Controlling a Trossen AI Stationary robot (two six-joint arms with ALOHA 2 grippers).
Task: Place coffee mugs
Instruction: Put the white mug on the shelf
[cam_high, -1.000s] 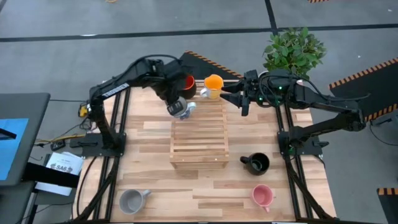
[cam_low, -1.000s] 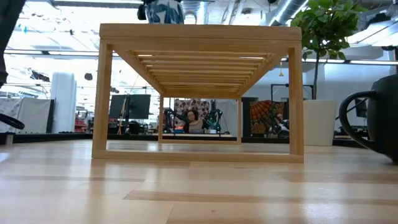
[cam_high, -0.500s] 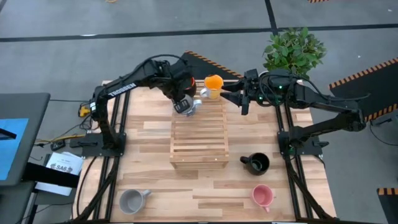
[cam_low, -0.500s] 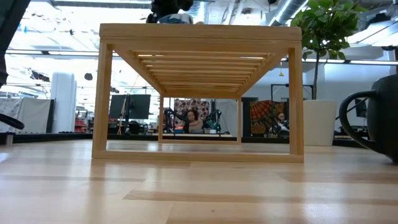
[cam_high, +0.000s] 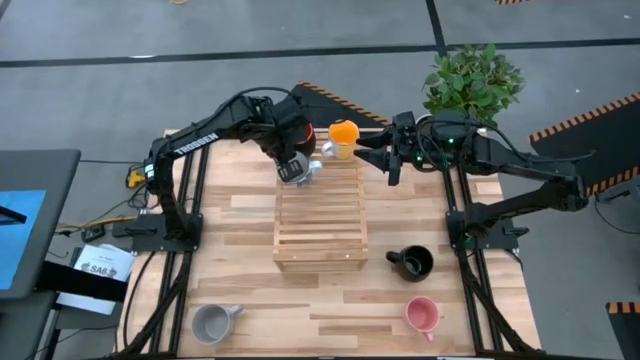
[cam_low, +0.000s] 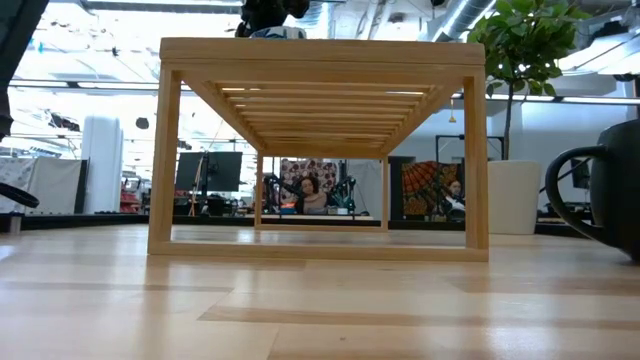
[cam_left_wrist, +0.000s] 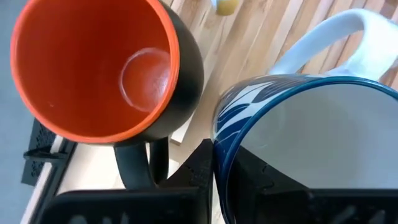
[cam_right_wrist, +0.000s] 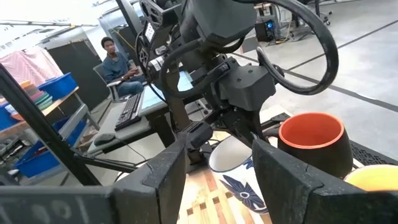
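- At the near edge of the wooden plank table (cam_high: 240, 230) stands a grey mug (cam_high: 212, 322), round and smooth, with its handle pointing to the right.
- Well apart from it, near the other near corner, stands a pink mug (cam_high: 421, 315).
- A little farther back is a shiny black mug (cam_high: 412, 262). Its dark curved handle shows big at the side of the low view.
- In the middle of the table is a slatted rack (cam_high: 320, 222) made of light wood. It looks like a small bench with thin bars on top and open space under it.
- At the far end of the rack, the left gripper (cam_high: 291, 165) pinches a white mug with blue leaf marks (cam_left_wrist: 311, 137). Its fingers are pressed on the rim. The mug has a dark blue edge, a white inside and a thick white handle. It sits low at the rack top.
- Just beside it is a mug that is orange-red inside and black outside (cam_left_wrist: 99, 68). It stands upright on the far left corner of the rack.
- A yellow-orange mug (cam_high: 343, 135) stands at the far edge of the rack, close to those two.
- The right gripper (cam_high: 381, 158) hangs just past the far right corner of the rack. Its two dark fingers are spread wide and hold nothing.
- Behind the table is a green leafy plant (cam_high: 472, 80).
- In the room far behind, a person (cam_right_wrist: 115, 59) sits at a desk.
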